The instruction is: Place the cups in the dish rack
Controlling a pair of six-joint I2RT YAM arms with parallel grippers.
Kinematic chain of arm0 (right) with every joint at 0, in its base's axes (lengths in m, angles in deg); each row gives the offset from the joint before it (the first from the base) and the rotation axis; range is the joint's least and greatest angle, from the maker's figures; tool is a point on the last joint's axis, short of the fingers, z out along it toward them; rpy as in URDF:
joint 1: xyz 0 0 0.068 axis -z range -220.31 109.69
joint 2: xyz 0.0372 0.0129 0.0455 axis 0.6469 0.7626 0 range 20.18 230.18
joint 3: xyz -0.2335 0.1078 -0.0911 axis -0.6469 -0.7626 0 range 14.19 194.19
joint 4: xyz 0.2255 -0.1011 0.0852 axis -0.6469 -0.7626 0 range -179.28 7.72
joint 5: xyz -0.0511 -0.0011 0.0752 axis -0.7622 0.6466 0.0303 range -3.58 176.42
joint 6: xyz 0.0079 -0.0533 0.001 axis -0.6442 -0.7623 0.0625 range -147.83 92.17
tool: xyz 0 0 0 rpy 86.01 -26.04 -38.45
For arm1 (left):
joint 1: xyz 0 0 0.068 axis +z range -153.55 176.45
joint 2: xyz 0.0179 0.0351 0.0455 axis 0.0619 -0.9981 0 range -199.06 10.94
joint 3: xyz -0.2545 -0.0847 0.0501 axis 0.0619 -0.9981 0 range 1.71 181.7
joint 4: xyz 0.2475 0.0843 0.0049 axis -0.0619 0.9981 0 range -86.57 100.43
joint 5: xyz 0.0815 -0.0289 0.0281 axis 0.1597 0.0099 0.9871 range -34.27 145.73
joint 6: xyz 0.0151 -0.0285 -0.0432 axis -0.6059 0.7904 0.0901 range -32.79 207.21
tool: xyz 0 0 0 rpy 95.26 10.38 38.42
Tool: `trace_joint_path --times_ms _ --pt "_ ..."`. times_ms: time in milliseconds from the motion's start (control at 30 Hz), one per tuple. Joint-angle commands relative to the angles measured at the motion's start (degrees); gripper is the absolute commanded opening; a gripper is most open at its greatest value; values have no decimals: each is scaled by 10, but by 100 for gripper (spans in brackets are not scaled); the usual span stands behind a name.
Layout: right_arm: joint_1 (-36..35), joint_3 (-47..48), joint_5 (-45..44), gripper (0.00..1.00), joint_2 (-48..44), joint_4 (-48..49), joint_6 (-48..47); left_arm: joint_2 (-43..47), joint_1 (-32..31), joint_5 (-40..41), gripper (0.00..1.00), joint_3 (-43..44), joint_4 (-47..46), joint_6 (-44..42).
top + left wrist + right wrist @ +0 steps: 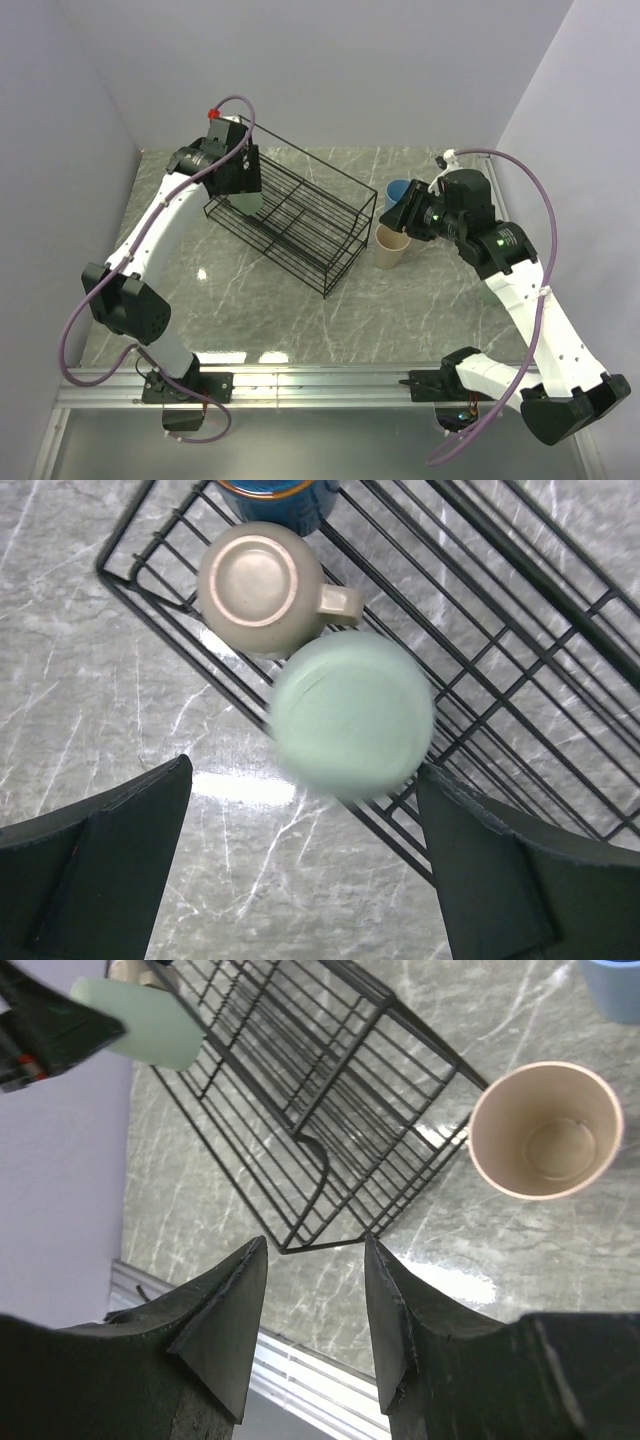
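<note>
Left wrist only: left hand [305, 765] spread wide, pinching nothing. Blurred pale-green cup [352, 715] is bottom-up in the air over dish rack [295, 210] rim, just beside tan mug [262, 592] in the rack corner. Right wrist only: right hand [315, 1250] half-spread, empty. Beige cup [545, 1130] stands upright off rack's end corner. I see bare bench [420, 310] toward near edge.

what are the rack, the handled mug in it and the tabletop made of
Dish rack: thin black wire, probably coated metal; slender straight bars, dull sheen. Tan mug: likely ceramic, matte glaze; its upturned base shows a raised foot ring. Table: grey-green marble look, white veins, polished, mirroring a light; real stone or print cannot be told.
</note>
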State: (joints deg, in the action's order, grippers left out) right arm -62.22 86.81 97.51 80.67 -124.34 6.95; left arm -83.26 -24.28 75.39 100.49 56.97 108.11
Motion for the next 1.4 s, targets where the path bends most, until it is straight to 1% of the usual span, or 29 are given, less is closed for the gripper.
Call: trace_joint_path --times_ms 0,133,300,500,767,933,1367 --pt "4 11 -31 51 -6 -14 -17 46 -3 16 100 32 8 20" --pt "5 15 -51 51 -6 -33 -23 57 -3 11 99 6 0 27" --pt "5 1 -49 51 -16 -34 -17 66 -9 -6 99 -27 -20 31" --pt "6 -5 -48 51 -20 -36 -10 47 -19 -22 99 -46 -43 27" --pt "5 2 -51 51 -20 -46 -16 2 -24 5 98 -53 -44 27" --pt "6 -2 -56 51 -23 -48 -17 -9 -23 40 98 -65 -41 24" --pt "10 -12 -54 50 -23 -44 -25 -3 32 31 98 -85 -48 10"
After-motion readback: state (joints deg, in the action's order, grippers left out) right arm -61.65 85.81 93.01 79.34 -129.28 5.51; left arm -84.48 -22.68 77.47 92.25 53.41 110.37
